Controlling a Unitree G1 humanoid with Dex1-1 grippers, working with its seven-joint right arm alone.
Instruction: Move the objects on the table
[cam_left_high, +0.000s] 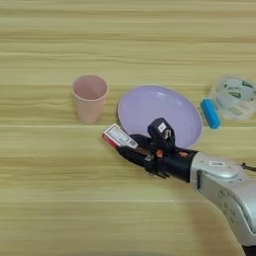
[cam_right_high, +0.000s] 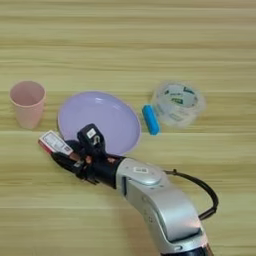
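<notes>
A small white packet (cam_left_high: 118, 136) with a red edge sits just left of the lilac plate's (cam_left_high: 155, 110) near rim. My right gripper (cam_left_high: 126, 145) reaches in from the lower right, and its black fingers are closed on the packet's right end. In the right eye view the same packet (cam_right_high: 54, 142) shows at the gripper's (cam_right_high: 63, 153) tip. A pale pink cup (cam_left_high: 90, 98) stands upright to the left of the plate, apart from the gripper. The plate (cam_right_high: 107, 117) holds nothing.
A blue stick-like thing (cam_left_high: 210, 113) lies right of the plate. Beside it sits a clear roll of tape (cam_left_high: 233, 97) with green print. My silver forearm (cam_right_high: 155, 197) and a black cable (cam_right_high: 205, 192) cross the lower right of the wooden table (cam_left_high: 60, 200).
</notes>
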